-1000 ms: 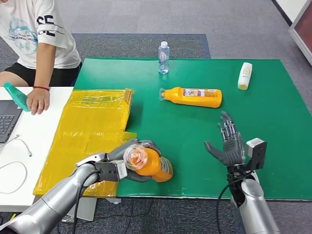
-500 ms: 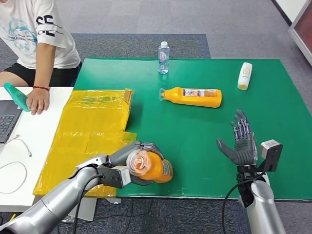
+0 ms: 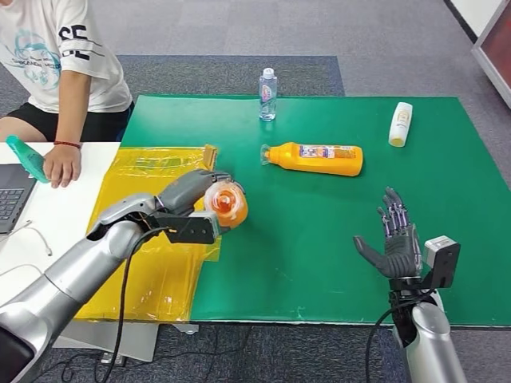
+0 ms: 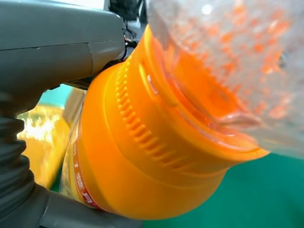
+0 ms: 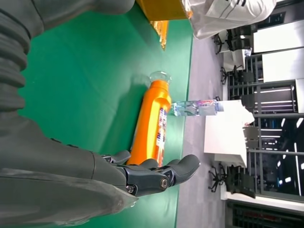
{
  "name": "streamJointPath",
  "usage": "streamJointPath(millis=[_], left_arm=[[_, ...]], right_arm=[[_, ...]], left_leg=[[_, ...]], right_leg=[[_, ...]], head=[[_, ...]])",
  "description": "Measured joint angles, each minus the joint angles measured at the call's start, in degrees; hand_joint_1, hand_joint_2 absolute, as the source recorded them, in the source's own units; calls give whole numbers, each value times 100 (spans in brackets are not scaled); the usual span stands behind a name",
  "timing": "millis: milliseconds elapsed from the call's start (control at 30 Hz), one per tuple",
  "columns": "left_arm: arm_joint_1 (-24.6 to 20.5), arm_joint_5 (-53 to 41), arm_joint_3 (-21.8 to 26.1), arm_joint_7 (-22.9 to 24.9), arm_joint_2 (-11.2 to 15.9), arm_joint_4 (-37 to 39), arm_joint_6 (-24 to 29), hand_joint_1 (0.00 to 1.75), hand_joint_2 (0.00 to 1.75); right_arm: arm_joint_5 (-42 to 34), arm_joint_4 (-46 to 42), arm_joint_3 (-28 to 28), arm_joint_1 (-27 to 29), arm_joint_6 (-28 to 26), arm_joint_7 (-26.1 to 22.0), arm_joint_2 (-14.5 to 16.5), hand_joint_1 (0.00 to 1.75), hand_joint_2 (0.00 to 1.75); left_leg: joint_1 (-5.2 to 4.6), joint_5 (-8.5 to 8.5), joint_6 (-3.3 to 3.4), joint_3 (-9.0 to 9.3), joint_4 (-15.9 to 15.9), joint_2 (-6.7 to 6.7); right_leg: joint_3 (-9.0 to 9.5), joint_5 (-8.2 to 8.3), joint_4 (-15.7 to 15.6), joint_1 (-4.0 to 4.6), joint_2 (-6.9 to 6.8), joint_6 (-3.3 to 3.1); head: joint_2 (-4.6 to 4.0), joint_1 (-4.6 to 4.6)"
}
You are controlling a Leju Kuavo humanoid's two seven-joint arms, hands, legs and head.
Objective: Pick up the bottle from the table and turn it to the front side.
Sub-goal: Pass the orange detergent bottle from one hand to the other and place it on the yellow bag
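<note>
Left hand [image 3: 192,209] grips orange bottle [image 3: 226,204] above mat edge; right hand [image 3: 394,243] spread.

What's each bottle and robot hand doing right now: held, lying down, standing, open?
Orange plastic bottle with clear cap: held off the table.
Left robot hand: gripping that bottle.
Right robot hand: open, empty.
Long orange bottle: lying down.
Small clear water bottle: standing upright.
White bottle: lying down.

Held bottle [image 3: 227,205]: in the left hand [image 3: 192,209], raised above the counter's [image 3: 313,263] left edge, over the plastic sheet [image 3: 144,199].
Lying bottle [image 3: 314,159]: on the counter, centre, behind both hands.
Water bottle [image 3: 268,94]: upright at the far edge, behind the lying bottle.
Small bottle [image 3: 402,124]: far right.
Right hand [image 3: 391,243]: above the near right.
Person [image 3: 57,60]: far left.
</note>
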Motion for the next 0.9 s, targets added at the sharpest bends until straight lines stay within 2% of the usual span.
streamJointPath(millis=[267,333,433,567,633,733,833,900], left_arm=[[-216,127,29,109,39,103,-126,175,175],[-345,221,-4,137,67,158,-469,175,175],[-822,542,-234,75,199,371,-1565,175,175],[-1865,1479,-1071,181,525,700,-3563,175,175],[-2349,2015,-1571,446,670,771,-4166,175,175],[-2938,3107,-2265,1183,830,804,-4497,175,175],[-3454,4181,-2985,1803,932,767,-4427,175,175],[-3728,4443,-3417,2089,959,716,-4295,175,175]], right_arm=[[97,31,59,46,-69,2,36,0,175],[109,58,90,35,-79,2,45,0,175],[134,150,192,-58,-49,2,62,0,175],[71,465,487,-392,37,16,91,0,175],[22,613,665,-547,52,54,113,0,175],[-53,785,923,-742,13,146,157,0,175],[-128,912,1160,-893,-91,213,190,0,175],[-172,971,1287,-951,-167,240,209,0,175]], left_leg=[[-1,-4,2,-5,0,0],[0,-3,1,-6,0,0],[1,2,-3,-7,0,1],[2,9,-9,-8,0,9],[3,11,-9,-8,0,9],[4,13,-9,-10,0,9],[4,13,-9,-11,0,8],[3,13,-8,-11,0,7]], right_leg=[[-6,-1,-2,-1,0,1],[-7,0,-1,0,0,0],[-9,4,2,2,2,-3],[-16,16,4,4,13,-11],[-16,17,4,5,13,-13],[-17,17,6,6,11,-13],[-15,17,6,7,10,-12],[-14,17,5,6,10,-12]], head=[[0,1],[0,0],[0,0],[0,0],[0,-1],[0,-1],[0,0],[0,1]])
